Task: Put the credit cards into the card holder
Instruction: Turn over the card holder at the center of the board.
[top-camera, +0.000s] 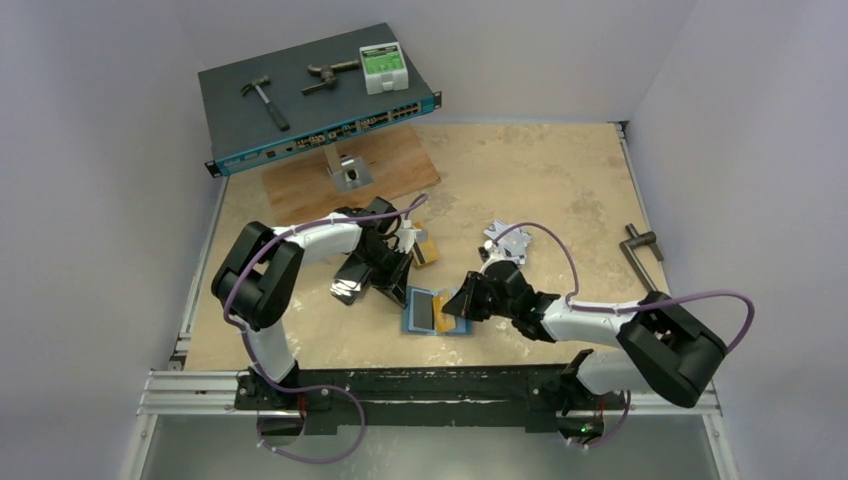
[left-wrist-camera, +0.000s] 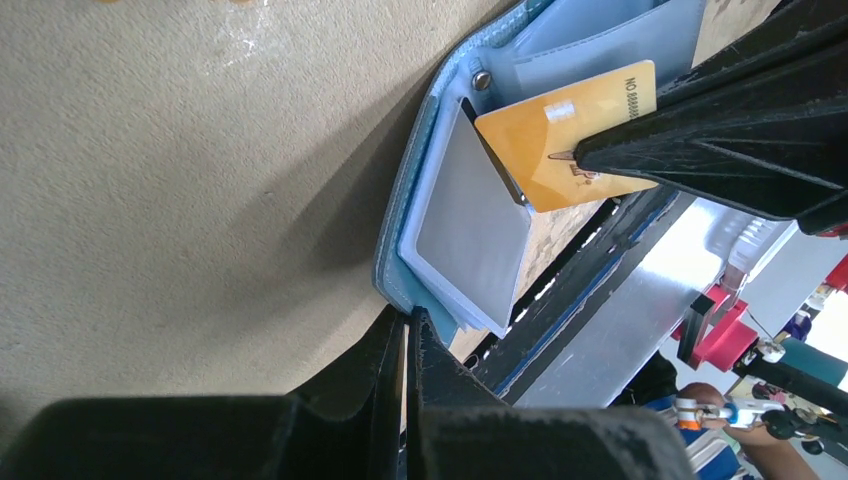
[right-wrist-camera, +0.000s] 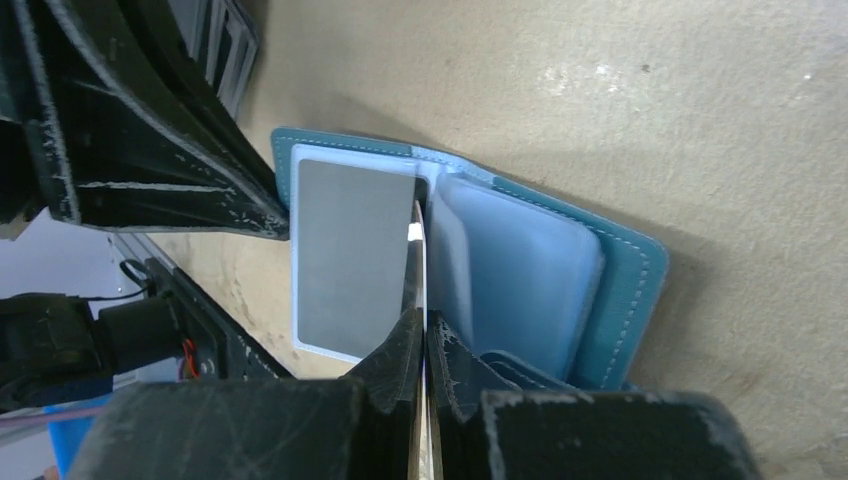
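Observation:
The teal card holder lies open near the table's front; it also shows in the left wrist view and the right wrist view. A silver-grey card sits in its left inner pocket. My right gripper is shut on a gold-orange card, seen edge-on at the fold between the pockets. In the top view the right gripper stands over the holder's right half. My left gripper is shut on the holder's corner.
Another gold card and a loose pile of cards lie farther back. A network switch with a hammer and a green-white box stands at the back left, above a wooden board. A metal handle lies at the right.

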